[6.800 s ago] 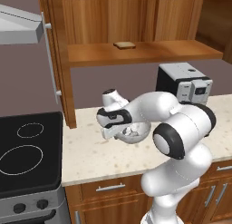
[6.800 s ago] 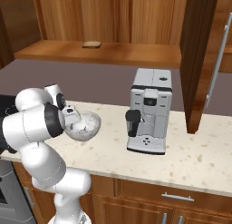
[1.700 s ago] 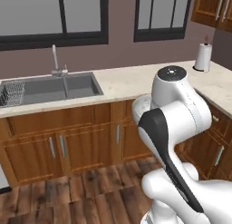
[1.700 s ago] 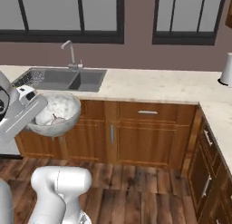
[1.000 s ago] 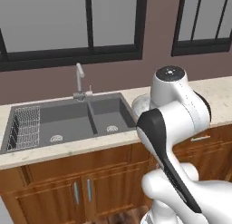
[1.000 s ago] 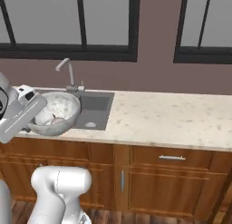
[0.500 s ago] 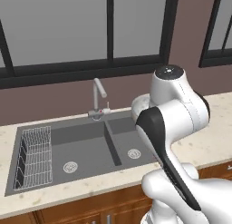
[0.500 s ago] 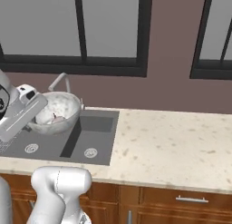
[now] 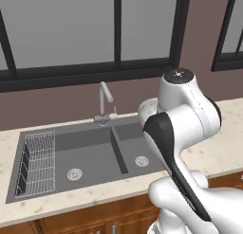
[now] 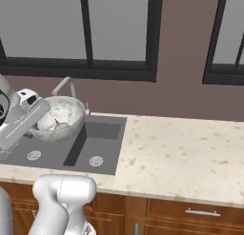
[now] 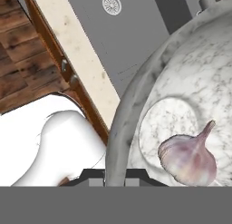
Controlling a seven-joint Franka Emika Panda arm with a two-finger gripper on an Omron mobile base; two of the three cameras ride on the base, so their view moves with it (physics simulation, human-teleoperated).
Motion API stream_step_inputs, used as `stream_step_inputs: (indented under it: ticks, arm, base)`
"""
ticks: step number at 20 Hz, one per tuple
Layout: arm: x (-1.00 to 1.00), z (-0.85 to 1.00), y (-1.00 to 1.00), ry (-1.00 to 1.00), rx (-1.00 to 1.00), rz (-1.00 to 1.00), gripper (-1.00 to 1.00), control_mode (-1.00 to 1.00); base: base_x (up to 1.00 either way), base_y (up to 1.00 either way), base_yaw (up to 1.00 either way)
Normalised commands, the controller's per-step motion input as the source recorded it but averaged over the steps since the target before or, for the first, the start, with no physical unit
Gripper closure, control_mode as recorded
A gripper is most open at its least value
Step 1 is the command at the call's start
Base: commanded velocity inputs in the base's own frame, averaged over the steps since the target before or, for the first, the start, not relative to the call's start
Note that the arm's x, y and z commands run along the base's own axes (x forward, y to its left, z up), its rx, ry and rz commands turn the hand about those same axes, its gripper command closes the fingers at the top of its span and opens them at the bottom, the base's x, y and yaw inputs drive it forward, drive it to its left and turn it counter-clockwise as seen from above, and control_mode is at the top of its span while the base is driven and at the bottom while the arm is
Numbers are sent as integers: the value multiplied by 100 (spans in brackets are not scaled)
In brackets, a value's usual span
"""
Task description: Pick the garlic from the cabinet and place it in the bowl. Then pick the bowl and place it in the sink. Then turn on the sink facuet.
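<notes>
The gripper point(image 10: 34, 116) is clamped on the rim of the bowl point(image 10: 58, 118), one finger on either side of the wall as the hand view shows it, and it holds the bowl up in the air over the near edge of the sink point(image 9: 90, 152). Inside the bowl lies the garlic point(image 11: 189, 157), a pale pinkish bulb resting on the flat bottom with its pointed tip angled up toward the wall; from the right base view it shows as a small pale lump point(image 10: 61, 125) low in the bowl. The bowl sits tilted a little in the grip, its opening turned toward the room. Below and just past it is the beige speckled countertop point(image 10: 186, 158), with wooden drawer fronts point(image 10: 190, 212) under its front edge. The sink is sunk into that counter, a dark grey double basin with a round silver drain point(image 9: 74, 174) in the larger basin and another point(image 9: 141, 161) in the smaller one, and a wire rack point(image 9: 35, 162) standing at the far left end. Behind the divider rises the sink facuet point(image 9: 104, 103), upright and slim. Beyond it are a brown wall and dark-framed windows point(image 9: 116, 31)
</notes>
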Motion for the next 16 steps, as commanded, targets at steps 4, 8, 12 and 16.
stream_step_inputs:
  ticks: [4,8,12,16]
  arm:
    - [1,0,1,2,0,1,100,-100]
    - [-6,-8,43,6,4,4,100,-100]
    - [6,-33,99,11,3,-4,100,-100]
    - [13,-69,100,20,0,-7,100,-100]
  base:
    - [29,0,7]
    - [0,0,0]
    - [0,0,0]
    - [0,0,0]
